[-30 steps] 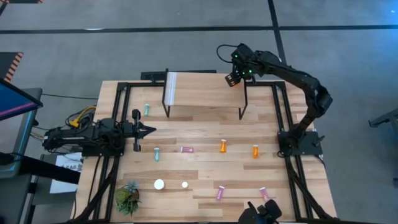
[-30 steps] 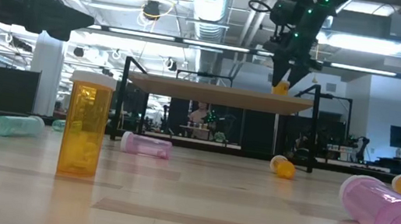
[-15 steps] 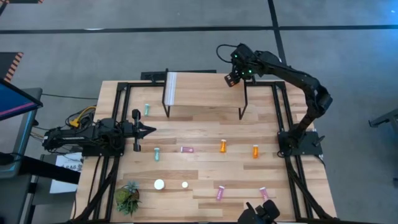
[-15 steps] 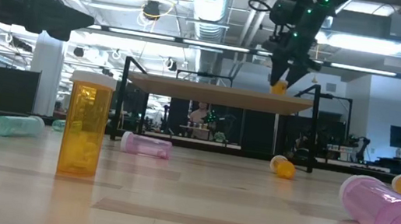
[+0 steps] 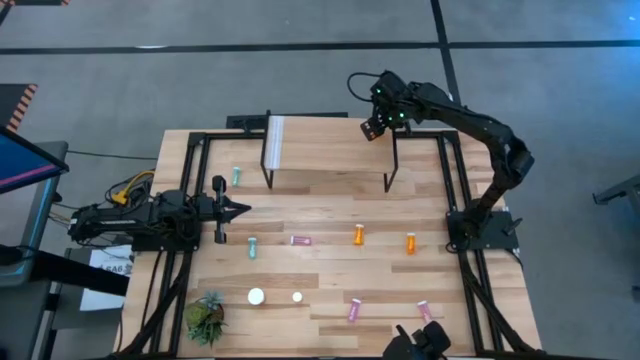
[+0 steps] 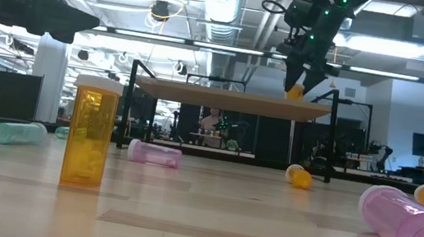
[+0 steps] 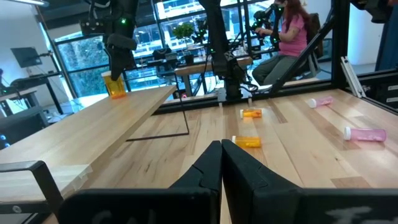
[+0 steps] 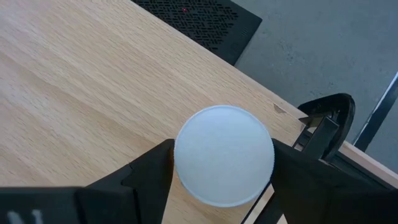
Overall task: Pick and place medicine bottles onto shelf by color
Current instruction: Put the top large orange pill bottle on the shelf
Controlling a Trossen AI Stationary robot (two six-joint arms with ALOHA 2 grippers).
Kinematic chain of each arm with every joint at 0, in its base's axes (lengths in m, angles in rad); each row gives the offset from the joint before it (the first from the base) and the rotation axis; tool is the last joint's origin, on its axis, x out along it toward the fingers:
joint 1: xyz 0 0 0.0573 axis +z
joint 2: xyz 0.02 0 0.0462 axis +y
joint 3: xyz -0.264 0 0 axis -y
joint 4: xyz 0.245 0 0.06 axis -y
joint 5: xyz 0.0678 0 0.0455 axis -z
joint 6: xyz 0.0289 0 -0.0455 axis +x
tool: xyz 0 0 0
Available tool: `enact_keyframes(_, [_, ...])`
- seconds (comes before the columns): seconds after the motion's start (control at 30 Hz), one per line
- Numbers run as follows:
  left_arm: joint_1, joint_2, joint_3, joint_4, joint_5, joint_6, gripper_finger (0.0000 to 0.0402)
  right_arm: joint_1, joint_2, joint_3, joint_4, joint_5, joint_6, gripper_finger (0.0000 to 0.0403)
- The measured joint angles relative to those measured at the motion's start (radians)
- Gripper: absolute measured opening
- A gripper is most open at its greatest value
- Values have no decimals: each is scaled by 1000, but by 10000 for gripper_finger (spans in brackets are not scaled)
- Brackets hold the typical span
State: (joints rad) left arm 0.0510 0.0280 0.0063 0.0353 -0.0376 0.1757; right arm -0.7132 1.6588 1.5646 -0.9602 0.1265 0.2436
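Observation:
The shelf (image 5: 330,150) stands at the far middle of the table. At its far right corner my right gripper (image 5: 375,128) hangs over a small orange medicine bottle (image 6: 295,91), its white cap (image 8: 222,155) between the fingers. Other medicine bottles lie on the tabletop: teal (image 5: 237,176), teal (image 5: 252,245), pink (image 5: 301,240), orange (image 5: 359,235), orange (image 5: 410,242). Two more pink ones (image 5: 354,311) lie near the front edge. A larger orange bottle (image 6: 87,134) stands upright on its base. My left gripper (image 5: 240,209) waits shut and level at the table's left. My right gripper has the orange bottle's white cap (image 8: 186,134) between its two fingers (image 8: 152,171), one on each opposite side of the cap's rim. The fingers slant down from above. The bottle stands upright with its base on the shelf's far right corner (image 6: 313,109).
A small green plant (image 5: 205,318) sits at the near left corner. Black frame rails (image 5: 455,180) run along the table's left and right sides. The shelf's whitish strip (image 5: 275,140) marks its left end. Bare shelf top lies to the left of the orange bottle.

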Motion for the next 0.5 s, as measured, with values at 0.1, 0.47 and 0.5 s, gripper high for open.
enact_keyframes(0.1, [0, 0, 0, 0, 0, 0, 0, 0, 0, 0, 0, 0, 2, 282])
enact_keyframes(0.47, [0, 0, 0, 0, 0, 0, 0, 0, -2, 1, -9, 1, -1, 321])
enact_keyframes(0.5, [0, 0, 0, 0, 0, 0, 0, 0, -2, 1, -12, 2, -5, 325])
